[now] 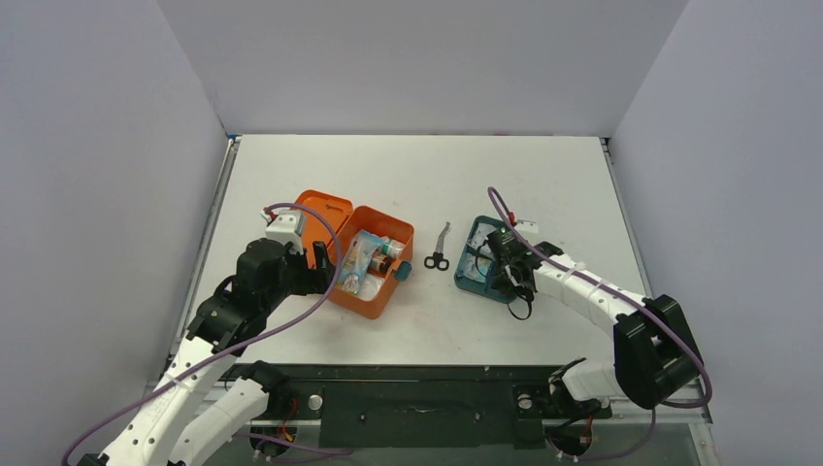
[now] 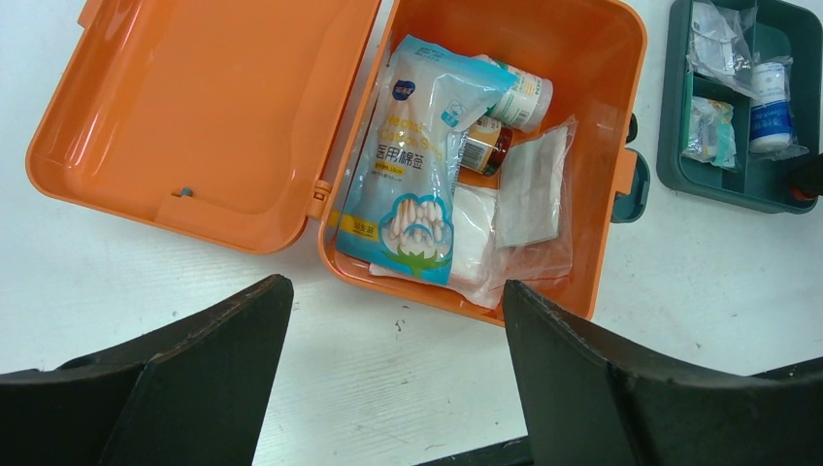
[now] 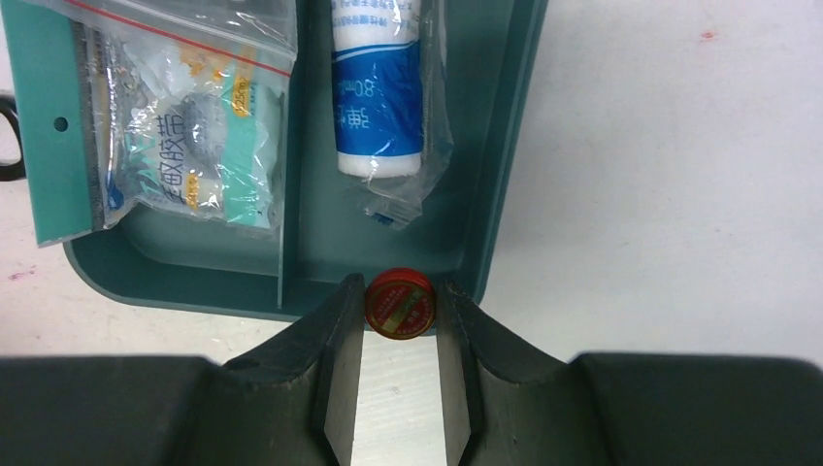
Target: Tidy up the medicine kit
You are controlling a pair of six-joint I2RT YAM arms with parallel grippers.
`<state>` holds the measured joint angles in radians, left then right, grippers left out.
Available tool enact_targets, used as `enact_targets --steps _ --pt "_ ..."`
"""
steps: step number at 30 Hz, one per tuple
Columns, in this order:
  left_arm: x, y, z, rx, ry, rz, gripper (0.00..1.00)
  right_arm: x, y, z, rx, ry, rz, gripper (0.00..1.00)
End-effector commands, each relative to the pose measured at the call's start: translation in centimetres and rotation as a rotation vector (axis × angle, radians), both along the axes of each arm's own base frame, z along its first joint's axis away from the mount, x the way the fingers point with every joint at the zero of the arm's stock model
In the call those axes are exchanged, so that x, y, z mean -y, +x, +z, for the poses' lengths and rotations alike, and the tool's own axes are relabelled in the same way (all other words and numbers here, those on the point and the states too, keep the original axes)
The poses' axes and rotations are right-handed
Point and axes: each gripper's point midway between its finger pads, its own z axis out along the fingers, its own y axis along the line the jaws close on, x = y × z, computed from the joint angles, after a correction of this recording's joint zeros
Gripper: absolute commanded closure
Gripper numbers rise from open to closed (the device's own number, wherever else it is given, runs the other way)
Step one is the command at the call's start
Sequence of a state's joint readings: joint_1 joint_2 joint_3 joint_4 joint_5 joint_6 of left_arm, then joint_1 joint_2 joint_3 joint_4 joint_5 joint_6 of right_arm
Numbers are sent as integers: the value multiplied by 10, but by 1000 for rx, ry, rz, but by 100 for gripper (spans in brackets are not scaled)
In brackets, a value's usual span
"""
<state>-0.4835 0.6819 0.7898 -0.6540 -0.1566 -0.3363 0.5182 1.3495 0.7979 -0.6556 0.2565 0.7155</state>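
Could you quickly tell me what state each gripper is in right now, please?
Left gripper: open, holding nothing.
Right gripper: closed on a small red tin.

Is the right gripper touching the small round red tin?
Touching. The right wrist view shows the small round red tin pinched between both fingers of the right gripper, no gap either side.

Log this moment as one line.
left gripper: open, over medicine kit | kit lid: open | right gripper: shut on red round tin, teal tray rim
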Motion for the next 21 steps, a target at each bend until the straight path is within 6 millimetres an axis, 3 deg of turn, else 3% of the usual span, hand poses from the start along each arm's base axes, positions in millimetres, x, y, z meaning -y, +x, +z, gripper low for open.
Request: enact_targets --steps 1,9,17,21 --pt "2 4 9 33 -12 -4 22 -9 21 3 44 54 -5 97" --pt "2 5 8 28 -10 -2 22 -11 29 -15 5 79 -14 95" --pt "2 6 7 23 -9 -2 22 -12 32 -17 -6 73 -9 77" --pt "2 5 8 26 -12 -2 22 -7 32 -9 6 53 -13 69"
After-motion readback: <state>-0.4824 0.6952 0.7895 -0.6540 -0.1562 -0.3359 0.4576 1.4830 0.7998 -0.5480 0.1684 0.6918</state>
